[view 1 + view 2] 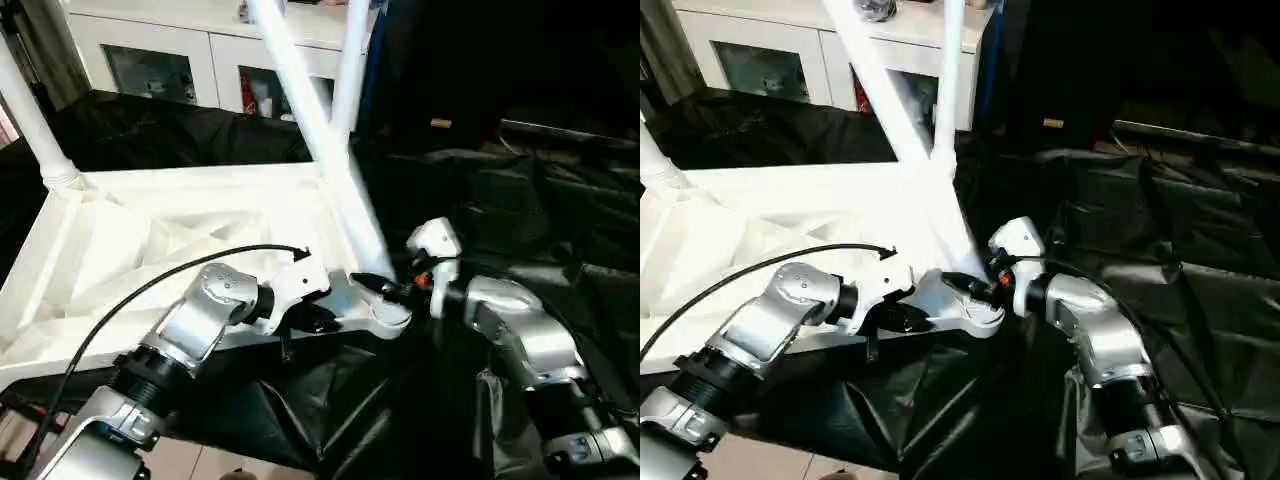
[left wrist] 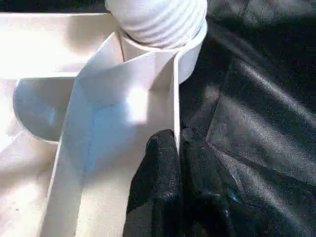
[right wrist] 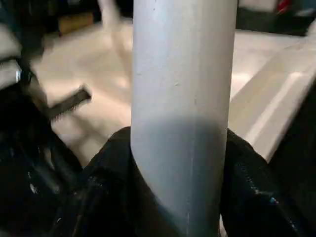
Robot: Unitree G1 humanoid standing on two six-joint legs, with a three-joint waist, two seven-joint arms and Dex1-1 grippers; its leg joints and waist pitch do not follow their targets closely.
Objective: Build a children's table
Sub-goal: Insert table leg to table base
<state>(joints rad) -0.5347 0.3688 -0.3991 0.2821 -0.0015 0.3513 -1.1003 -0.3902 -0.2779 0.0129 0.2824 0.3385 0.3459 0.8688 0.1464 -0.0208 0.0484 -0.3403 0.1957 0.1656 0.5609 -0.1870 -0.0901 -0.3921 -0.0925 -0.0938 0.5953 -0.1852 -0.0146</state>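
Observation:
The children's table lies upside down on the black-draped work table, its white ribbed tabletop [image 1: 150, 230] facing up. One leg [image 1: 30, 110] stands in the far left socket and another [image 1: 347, 70] in the far right one. A third leg [image 1: 318, 140] leans back and left out of the near right corner socket [image 1: 388, 314]. My right gripper [image 1: 385, 288] is shut on this leaning leg [image 3: 182, 74] just above the socket, a finger on each side. My left gripper [image 2: 177, 140] is shut on the tabletop's thin rim wall [image 2: 175, 98] beside that corner, with the leg's ribbed end [image 2: 158, 19] in the socket ahead.
A white cabinet [image 1: 160, 60] with glass doors stands behind the work table. Crumpled black cloth [image 1: 520, 210] covers the surface to the right. A black cable [image 1: 150, 285] arcs over my left forearm. The near table edge and floor lie at lower left.

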